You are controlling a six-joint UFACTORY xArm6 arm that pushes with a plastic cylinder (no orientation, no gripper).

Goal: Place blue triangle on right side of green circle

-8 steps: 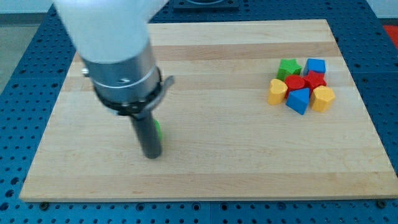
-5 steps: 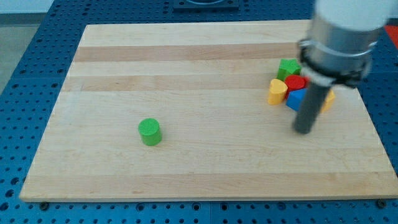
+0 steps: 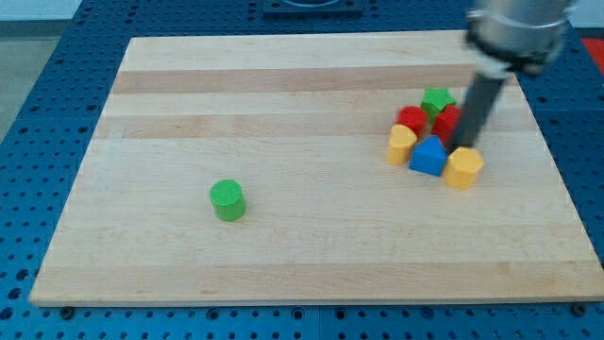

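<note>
blue triangle (image 3: 428, 157) | just left-below my tip (image 3: 462, 145) | touching unclear

The surface (image 3: 311, 217) is pale, matt wood with grain in long planks. The green circle (image 3: 226, 200) has a smooth top. The blue triangle (image 3: 428, 157) looks like smooth plastic.

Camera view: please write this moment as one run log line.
my tip: in cluster at view's right, touching blue triangle | green circle: alone, lower left | blue triangle: not yet beside it
</note>
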